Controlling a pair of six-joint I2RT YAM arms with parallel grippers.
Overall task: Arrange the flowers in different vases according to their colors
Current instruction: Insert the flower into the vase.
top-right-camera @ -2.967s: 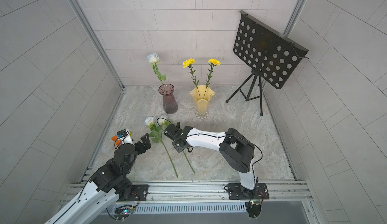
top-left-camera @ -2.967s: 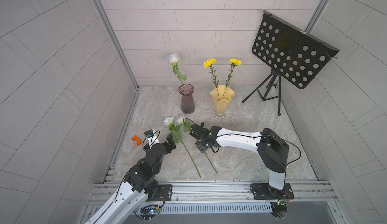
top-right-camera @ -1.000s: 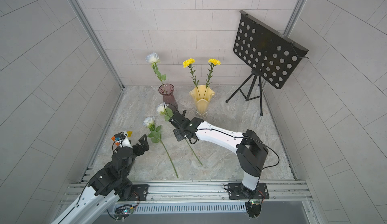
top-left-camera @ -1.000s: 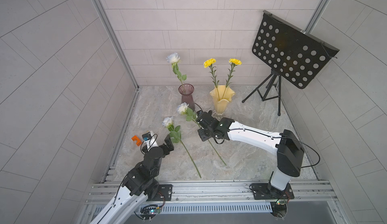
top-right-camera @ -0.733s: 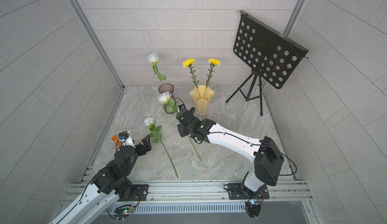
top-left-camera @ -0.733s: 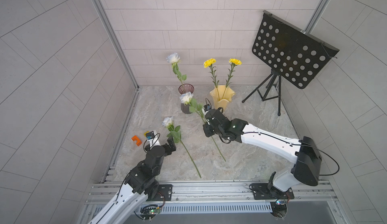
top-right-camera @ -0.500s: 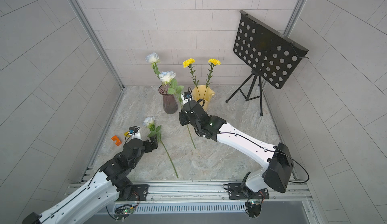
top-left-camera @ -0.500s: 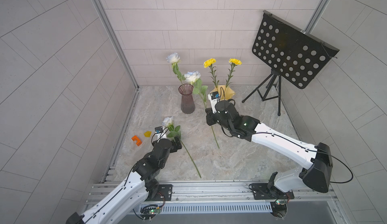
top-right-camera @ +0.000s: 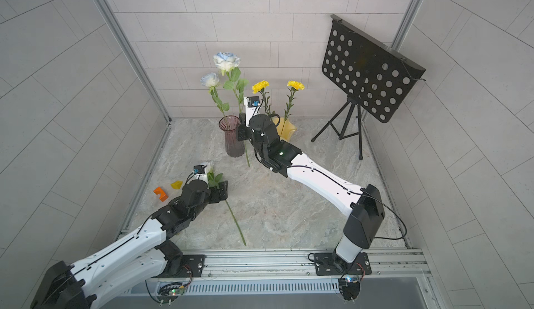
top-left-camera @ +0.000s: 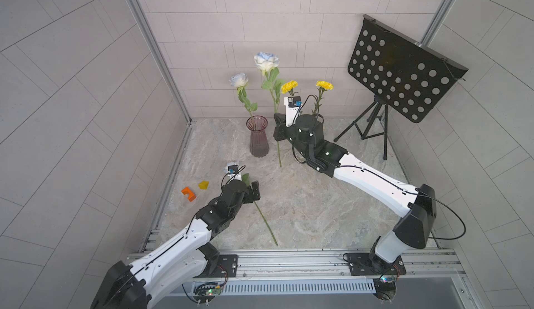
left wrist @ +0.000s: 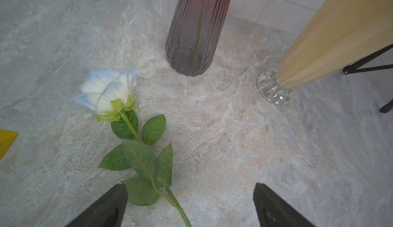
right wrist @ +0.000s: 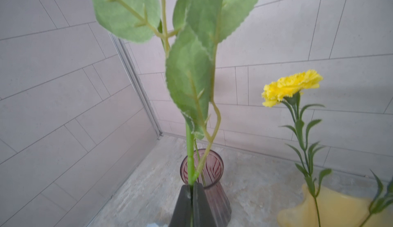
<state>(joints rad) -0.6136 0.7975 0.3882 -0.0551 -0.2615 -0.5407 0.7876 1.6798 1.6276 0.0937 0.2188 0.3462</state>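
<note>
While right pincer point(right wrist: 192, 188) pinches a broad-leaved white rose point(top-left-camera: 266, 61) upright, left pincer point(left wrist: 190, 185) spread over lying rose point(left wrist: 138, 158)

Grey tiled walls point(top-left-camera: 289, 18) behind and beside black perforated music stand point(top-left-camera: 400, 61) (tilted, on tripod legs). Beneath it, mottled beige stone-look floor point(top-left-camera: 318, 206). Well left of it, metal corner post point(top-left-camera: 156, 50). Soft, even light.

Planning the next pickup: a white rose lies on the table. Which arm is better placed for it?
Left. The left gripper hovers open over the lying rose; the right gripper is shut on a second rose, upright near the purple vase.
</note>
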